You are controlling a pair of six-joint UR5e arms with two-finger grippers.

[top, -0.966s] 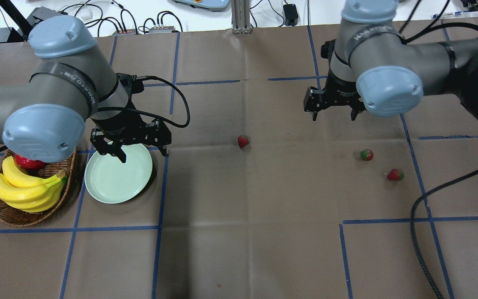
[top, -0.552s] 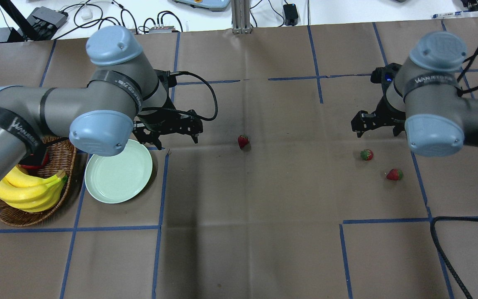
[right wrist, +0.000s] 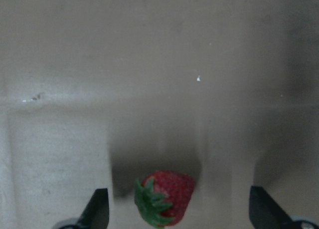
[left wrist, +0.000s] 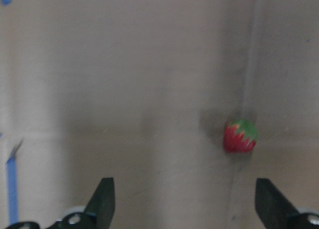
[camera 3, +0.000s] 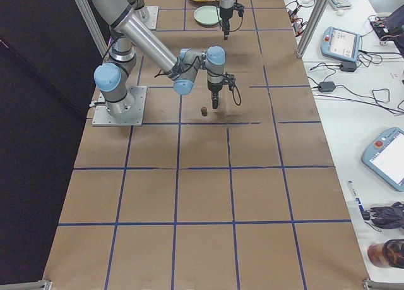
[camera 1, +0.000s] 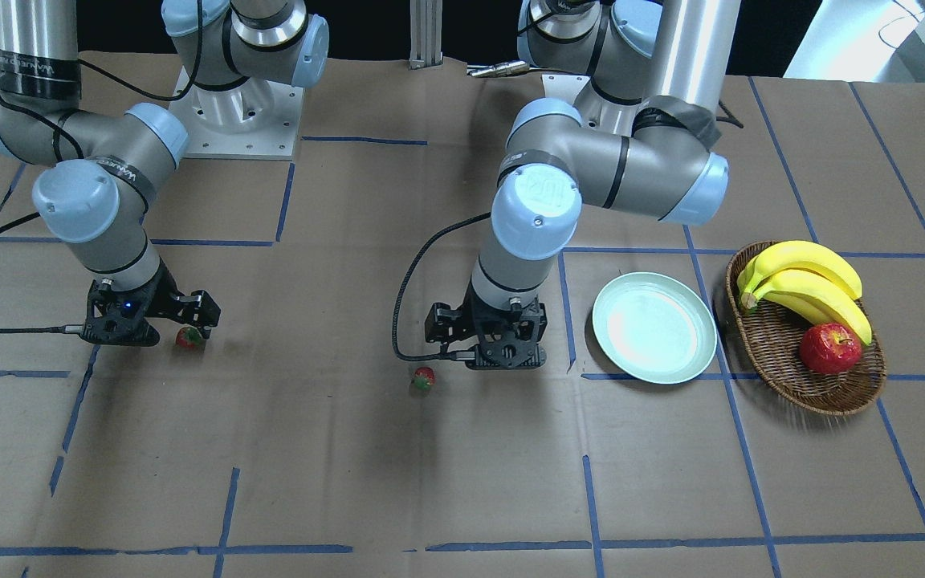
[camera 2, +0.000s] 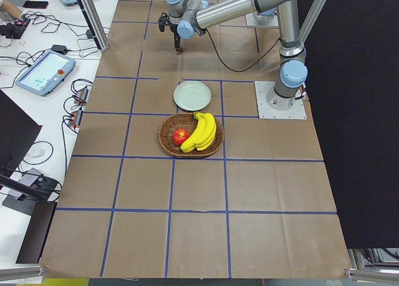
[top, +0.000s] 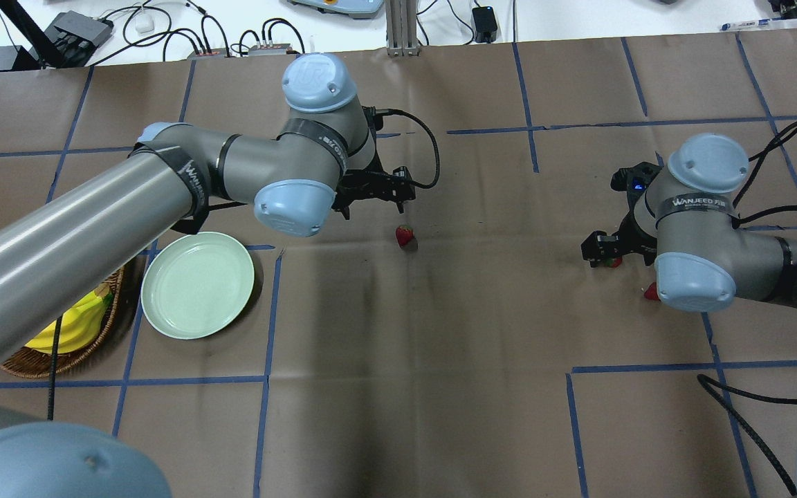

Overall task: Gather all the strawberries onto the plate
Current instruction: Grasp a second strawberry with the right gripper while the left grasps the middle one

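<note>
Bare brown table paper (top: 440, 332) lies open on every side of both grippers, crossed only by blue tape lines (top: 267, 325).

The left gripper (left wrist: 183, 201) hangs with its fingers (left wrist: 103, 198) spread wide and holding nothing. One strawberry (left wrist: 240, 136) lies ahead of it, off toward one finger and outside the gap.

The right gripper (right wrist: 182, 209) is low over the paper, also spread wide. A second strawberry (right wrist: 164, 196) lies between its fingers, nearer one of them and touching neither. A third strawberry (top: 649, 293) peeks out beside the right arm's joint cap, near that gripper.

The mint-green plate (top: 198, 285) sits well apart from the left gripper, holding nothing. Just beside it, the wicker basket (camera 1: 784, 365) holds bananas (camera 1: 808, 277) and a red apple (camera 1: 830, 348).
</note>
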